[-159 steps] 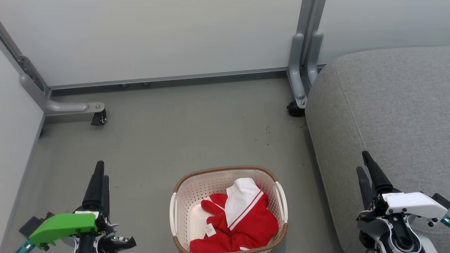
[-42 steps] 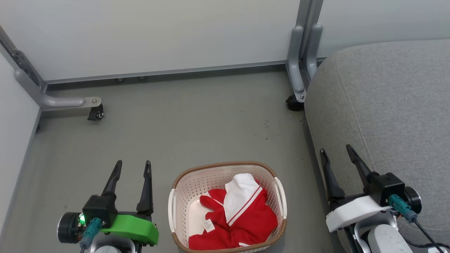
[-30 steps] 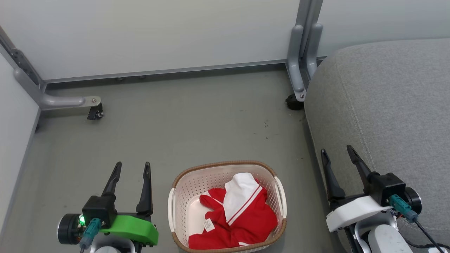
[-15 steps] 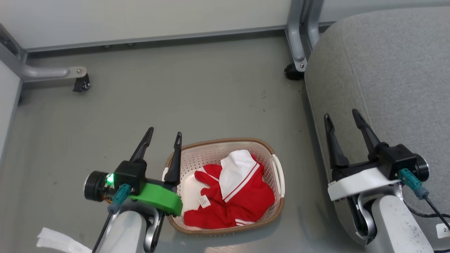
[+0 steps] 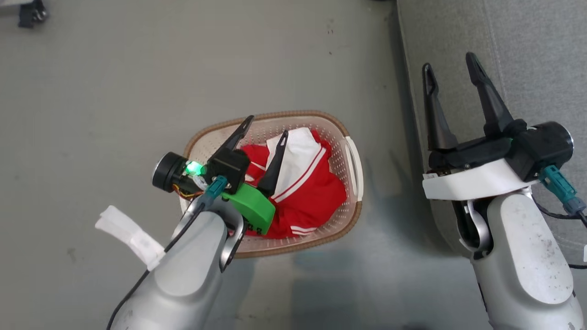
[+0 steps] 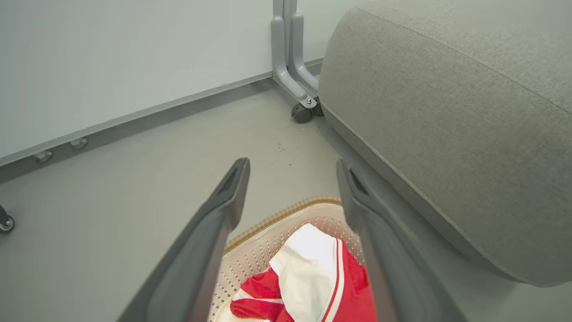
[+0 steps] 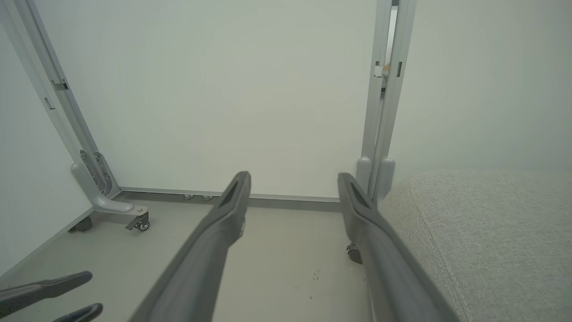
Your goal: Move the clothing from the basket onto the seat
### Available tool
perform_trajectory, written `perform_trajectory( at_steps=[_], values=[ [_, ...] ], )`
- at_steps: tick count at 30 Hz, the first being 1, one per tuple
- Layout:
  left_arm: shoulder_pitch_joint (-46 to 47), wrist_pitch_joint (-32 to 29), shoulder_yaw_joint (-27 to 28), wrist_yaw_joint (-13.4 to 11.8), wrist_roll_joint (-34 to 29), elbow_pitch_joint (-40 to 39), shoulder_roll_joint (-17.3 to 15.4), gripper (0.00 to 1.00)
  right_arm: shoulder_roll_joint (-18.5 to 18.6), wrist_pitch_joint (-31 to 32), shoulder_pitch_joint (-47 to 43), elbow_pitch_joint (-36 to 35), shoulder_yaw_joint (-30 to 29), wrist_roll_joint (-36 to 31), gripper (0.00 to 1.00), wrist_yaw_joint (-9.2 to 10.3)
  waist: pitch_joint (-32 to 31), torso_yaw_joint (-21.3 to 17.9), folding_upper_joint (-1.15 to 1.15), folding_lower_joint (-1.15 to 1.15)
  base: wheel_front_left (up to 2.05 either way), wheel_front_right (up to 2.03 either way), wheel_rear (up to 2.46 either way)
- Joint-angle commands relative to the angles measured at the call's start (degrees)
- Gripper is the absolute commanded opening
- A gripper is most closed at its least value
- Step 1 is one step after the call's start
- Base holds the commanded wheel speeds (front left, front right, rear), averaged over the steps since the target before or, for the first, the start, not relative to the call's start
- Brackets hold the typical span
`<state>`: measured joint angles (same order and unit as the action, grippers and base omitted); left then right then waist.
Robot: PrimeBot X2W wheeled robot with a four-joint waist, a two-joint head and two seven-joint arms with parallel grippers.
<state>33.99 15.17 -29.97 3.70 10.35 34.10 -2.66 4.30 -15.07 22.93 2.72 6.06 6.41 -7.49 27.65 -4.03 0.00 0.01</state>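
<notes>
- The clothing (image 5: 307,183) lies heaped in the basket (image 5: 298,113), which stands on the floor (image 5: 114,91) near the seat (image 5: 527,46) edge.
- Left gripper (image 5: 267,125) hovers over the basket's left rim, spread wide, empty.
- Right gripper (image 5: 450,62), equally wide and empty, hangs over the seat's edge.
- Open floor lies left of the basket.

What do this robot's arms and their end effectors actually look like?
Pale grey rounded forearms. The left end effector and right end effector each have two long, dark, tapering fingers. The left wears a bright green cover, a lit green light and a teal plug; the right a white cover and a teal plug with a black cable.
</notes>
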Motion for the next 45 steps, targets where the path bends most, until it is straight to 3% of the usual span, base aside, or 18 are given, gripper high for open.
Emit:
perform_trajectory(
  at_steps=[1, 17, 33, 45],
  values=[
    [2.6, 0.0, -0.9, -0.4, 0.7, 1.6, -0.4, 1.0, 0.0, -0.2, 1.6, -0.7, 0.2, 0.2, 1.0, 0.0, 11.4, -3.9, 0.0, -0.01, 0.0, 0.0, 0.0],
    [20.5, 0.0, -8.9, -1.2, 6.3, 20.4, -0.4, 1.0, -1.0, -0.2, 8.6, -4.1, 4.1, 0.9, 1.0, 0.0, 27.2, -9.1, 0.0, -0.01, 0.0, 0.0, 0.0],
    [30.3, -4.6, -9.8, -3.8, 10.9, 35.7, -0.5, 1.0, -1.4, -0.2, 10.2, -4.2, 7.0, 3.8, 1.0, 0.0, 33.3, -13.2, 0.0, -0.01, 0.0, 0.0, 0.0],
    [31.0, -12.1, -9.1, -1.7, 13.4, 39.3, -1.8, 1.0, -1.4, -0.2, 10.5, -3.9, 9.0, 6.6, 1.0, 0.0, 35.5, -15.1, 0.0, -0.01, 0.0, 0.0, 0.0]
  ],
)
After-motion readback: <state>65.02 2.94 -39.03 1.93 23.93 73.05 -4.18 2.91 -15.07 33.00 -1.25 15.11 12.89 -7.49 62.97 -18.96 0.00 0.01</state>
